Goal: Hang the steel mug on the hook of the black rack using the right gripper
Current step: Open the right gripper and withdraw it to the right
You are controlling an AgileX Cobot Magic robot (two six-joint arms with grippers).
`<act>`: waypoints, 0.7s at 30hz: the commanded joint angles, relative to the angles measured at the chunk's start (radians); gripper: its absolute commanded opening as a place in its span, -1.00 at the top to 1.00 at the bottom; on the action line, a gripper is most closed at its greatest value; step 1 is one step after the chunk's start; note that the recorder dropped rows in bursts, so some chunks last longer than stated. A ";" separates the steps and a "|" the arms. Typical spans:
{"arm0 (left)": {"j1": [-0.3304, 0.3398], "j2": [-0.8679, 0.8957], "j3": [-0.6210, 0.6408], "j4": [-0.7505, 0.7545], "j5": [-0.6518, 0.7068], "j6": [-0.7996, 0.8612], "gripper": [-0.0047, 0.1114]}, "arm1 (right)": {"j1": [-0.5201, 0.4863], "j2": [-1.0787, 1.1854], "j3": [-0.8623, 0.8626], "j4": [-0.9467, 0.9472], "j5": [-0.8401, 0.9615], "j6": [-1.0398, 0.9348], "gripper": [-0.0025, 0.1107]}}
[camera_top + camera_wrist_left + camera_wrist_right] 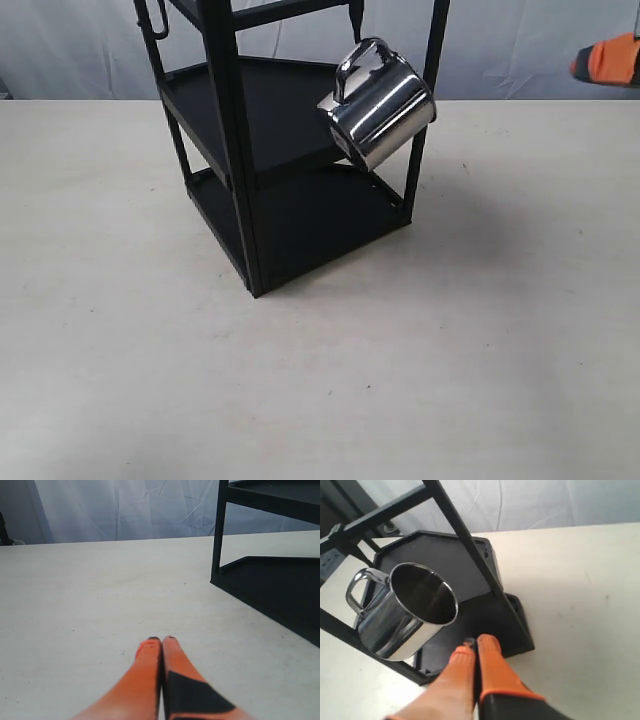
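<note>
While steel mug [378, 107] hangs tilted on black rack [240, 150], only wrist views show both end effectors closed, empty.

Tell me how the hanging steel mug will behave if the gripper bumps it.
The steel mug hangs tilted by its handle alone, so it would probably swing. Its polished wall looks slippery. The black rack seems far bulkier and unlikely to shift.

From my station I see a pale beige tabletop [330, 380], faintly scuffed, filling the view from 3 round to 9 o'clock. Toward 12, a wrinkled blue-white cloth backdrop [80, 45] hangs behind it under soft, even light.
</note>
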 commanded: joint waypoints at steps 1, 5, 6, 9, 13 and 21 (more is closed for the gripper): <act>-0.002 0.004 -0.002 0.000 -0.013 -0.004 0.92 | 0.008 -0.146 0.083 -0.019 -0.064 -0.009 0.97; -0.002 0.004 -0.002 0.000 -0.013 -0.004 0.92 | 0.091 -0.266 0.166 -0.011 -0.062 -0.005 0.97; -0.002 0.004 -0.002 0.000 -0.013 -0.004 0.92 | 0.115 -0.293 0.182 -0.011 -0.075 -0.003 0.97; -0.002 0.004 -0.002 0.000 -0.013 -0.004 0.92 | 0.162 -0.396 0.236 -0.009 -0.118 0.048 0.97; -0.002 0.004 -0.002 0.000 -0.013 -0.004 0.92 | 0.176 -0.489 0.251 -0.005 -0.042 0.053 0.97; -0.002 0.004 -0.002 0.000 -0.013 -0.004 0.92 | 0.208 -0.567 0.260 0.173 -0.285 0.062 0.97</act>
